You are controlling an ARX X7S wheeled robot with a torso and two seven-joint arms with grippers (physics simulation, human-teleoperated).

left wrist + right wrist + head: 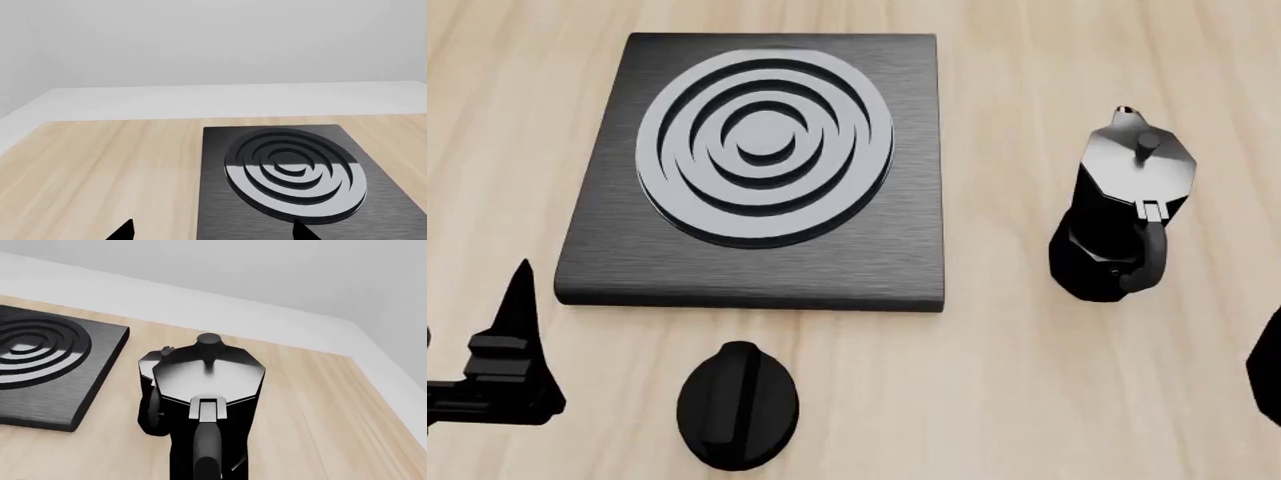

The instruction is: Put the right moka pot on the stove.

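One black faceted moka pot (pixel 1121 215) with a shiny grey lid stands upright on the wooden table, right of the stove (pixel 761 165), handle toward me. The right wrist view shows a second moka pot close up (pixel 207 385), handle nearest the camera; the first pot is behind it on the stove side. Only a dark sliver of my right gripper (pixel 1270 365) shows at the edge, at the second pot's handle; its fingers are hidden. My left gripper (pixel 213 234) is open and empty by the stove's near left corner, also seen in the head view (pixel 518 330).
A black oval knob (pixel 737 405) lies on the table just in front of the stove. The stove also shows in the right wrist view (pixel 40 375). The table's far edge meets a white ledge (pixel 220 100) and a wall.
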